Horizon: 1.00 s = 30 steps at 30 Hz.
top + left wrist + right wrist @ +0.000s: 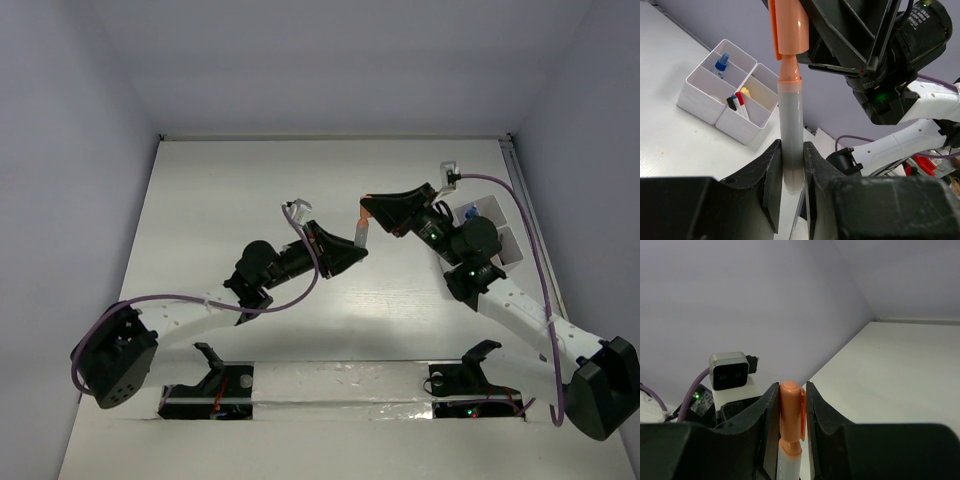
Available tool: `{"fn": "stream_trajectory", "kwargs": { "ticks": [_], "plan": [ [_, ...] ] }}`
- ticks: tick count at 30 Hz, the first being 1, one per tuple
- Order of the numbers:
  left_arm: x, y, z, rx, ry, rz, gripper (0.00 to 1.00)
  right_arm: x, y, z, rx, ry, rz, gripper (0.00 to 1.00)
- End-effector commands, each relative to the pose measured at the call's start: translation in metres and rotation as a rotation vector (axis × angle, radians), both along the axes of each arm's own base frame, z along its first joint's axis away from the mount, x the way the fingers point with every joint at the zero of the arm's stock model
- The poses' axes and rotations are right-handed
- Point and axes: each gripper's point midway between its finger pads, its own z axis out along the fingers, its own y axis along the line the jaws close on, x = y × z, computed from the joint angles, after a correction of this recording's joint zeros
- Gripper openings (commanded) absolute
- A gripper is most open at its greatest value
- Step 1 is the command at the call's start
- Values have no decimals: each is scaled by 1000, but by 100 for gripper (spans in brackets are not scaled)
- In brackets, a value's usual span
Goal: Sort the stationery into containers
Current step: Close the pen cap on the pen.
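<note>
No legible txt, labels or nos. anywhere

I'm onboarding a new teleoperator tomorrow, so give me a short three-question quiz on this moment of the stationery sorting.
1. True or false: the white orange-capped tube lies flat on the table.
2. Multiple choice: the right fingers clamp A) the tube's orange cap, B) its pale barrel, C) nothing.
3. Short answer: in the left wrist view, what colour is the lone item in the rear left compartment of the containers?
Key: 1 false: the left fingers and right fingers hold it between them. 2 A. 3 blue.
</note>
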Motion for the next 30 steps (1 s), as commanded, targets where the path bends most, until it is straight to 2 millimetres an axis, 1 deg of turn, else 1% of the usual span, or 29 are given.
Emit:
{"fn": "stream_trajectory", "kwargs": {
  "ticks": [1, 2, 4, 7, 8, 15, 19, 20, 26, 28, 30],
  "plan": [
    [-5, 6, 43, -100, -99, 2, 0, -18, 3, 17, 44, -84, 63, 1],
    [-3, 9, 47, -111, -105, 9, 0, -20, 3, 20, 57, -96, 70, 1],
    [-4, 10, 50, -122, -105, 8, 0, -24, 3, 17, 59, -101, 87, 2],
    [-8, 13, 60, -155, -122, 0, 0, -32, 5, 19, 78, -122, 115, 2],
    [-9, 14, 67, -174, -132, -2, 0, -33, 6, 17, 78, -123, 120, 2],
    [-25, 21, 94, -266, -178, -56, 0, -48, 9, 22, 102, -187, 196, 2],
    [-25, 25, 108, -299, -198, -42, 0, -56, 14, 21, 101, -198, 242, 2],
    [-26, 26, 116, -316, -214, -41, 0, -56, 14, 21, 104, -198, 244, 2],
    [-28, 34, 147, -374, -278, -17, 0, -65, 16, 25, 111, -209, 289, 2],
    [-27, 34, 152, -378, -297, -8, 0, -71, 20, 25, 105, -205, 331, 2],
    [-27, 35, 160, -386, -316, -2, 0, -72, 22, 22, 97, -176, 351, 2]
  ]
}}
